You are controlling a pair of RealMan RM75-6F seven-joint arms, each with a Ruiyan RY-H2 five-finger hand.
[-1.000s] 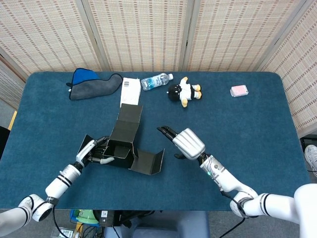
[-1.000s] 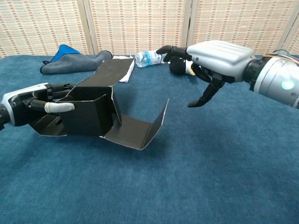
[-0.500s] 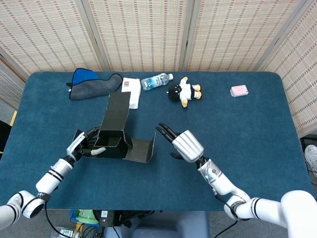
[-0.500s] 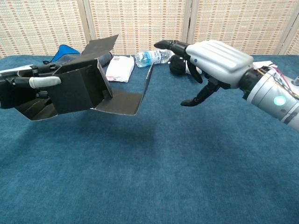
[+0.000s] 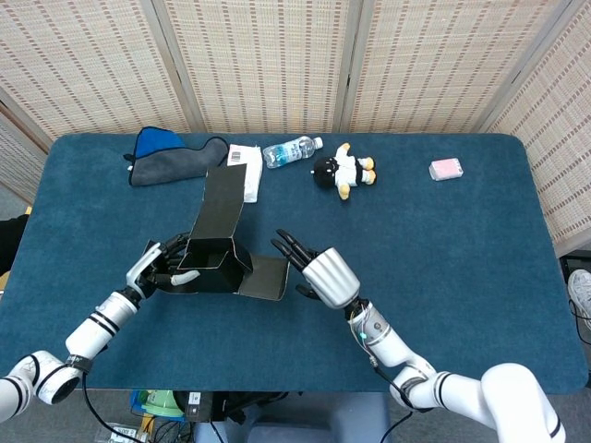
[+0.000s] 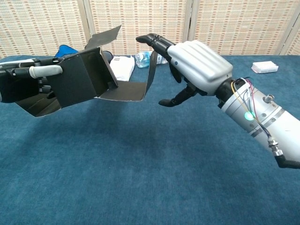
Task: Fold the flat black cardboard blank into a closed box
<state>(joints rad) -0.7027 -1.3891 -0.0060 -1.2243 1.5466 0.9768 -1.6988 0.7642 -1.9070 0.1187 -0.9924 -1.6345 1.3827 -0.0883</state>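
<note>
Left hand (image 5: 162, 270) grips half-folded black box (image 5: 214, 265) by its left wall, thumb on outside face, box held above table (image 5: 480, 258). One long flap up toward rear, another flat toward right. Right hand (image 5: 321, 273) open, fingers spread, fingertips at upturned right flap edge; contact unclear.

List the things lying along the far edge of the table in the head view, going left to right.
Blue and grey cloth → white paper card with a barcode → clear plastic water bottle → black and white plush toy → small pink packet.
</note>
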